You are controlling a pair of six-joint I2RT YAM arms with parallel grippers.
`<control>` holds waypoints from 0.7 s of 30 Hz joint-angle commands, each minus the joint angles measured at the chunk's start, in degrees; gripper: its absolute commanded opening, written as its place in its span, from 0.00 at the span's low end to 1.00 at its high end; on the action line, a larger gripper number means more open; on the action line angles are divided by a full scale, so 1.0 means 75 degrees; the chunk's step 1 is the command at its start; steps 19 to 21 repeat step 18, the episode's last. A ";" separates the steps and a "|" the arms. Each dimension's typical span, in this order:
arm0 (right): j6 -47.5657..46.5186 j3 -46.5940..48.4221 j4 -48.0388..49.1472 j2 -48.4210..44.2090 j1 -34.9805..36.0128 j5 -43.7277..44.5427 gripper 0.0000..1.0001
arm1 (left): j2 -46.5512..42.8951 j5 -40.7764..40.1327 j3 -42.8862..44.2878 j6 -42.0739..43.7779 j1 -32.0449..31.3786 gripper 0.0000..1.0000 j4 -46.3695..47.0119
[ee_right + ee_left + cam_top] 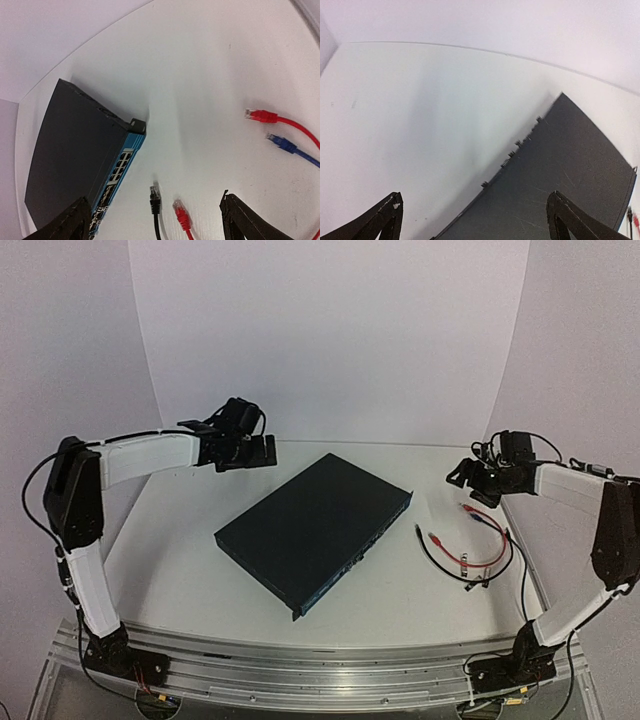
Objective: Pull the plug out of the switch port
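Observation:
The switch (310, 530) is a flat dark box lying diagonally mid-table, its blue socket face (120, 165) turned toward the right. Four cable plugs lie loose on the table to its right: a black plug (155, 192), a red plug (181, 212), a second red plug (257, 116) and a blue plug (277, 141). No plug shows in the sockets that I can see. My left gripper (262, 450) is open and empty, raised beyond the switch's far-left corner (560, 175). My right gripper (460, 475) is open and empty, raised above the loose cables.
The red, black and blue cables (480, 555) loop together near the table's right edge (525, 570). White walls stand close behind and at both sides.

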 commanded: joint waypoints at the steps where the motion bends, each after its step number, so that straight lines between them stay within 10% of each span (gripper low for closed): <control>1: -0.0294 -0.0106 -0.0604 -0.0500 -0.0042 0.1483 0.87 | -0.1115 -0.1086 -0.1320 -0.1375 0.0702 1.00 -0.0701; 21: -0.0507 -0.0246 -0.1055 -0.0784 -0.0041 0.2429 0.89 | -0.3101 -0.0875 -0.3592 -0.1626 0.0987 1.00 0.0311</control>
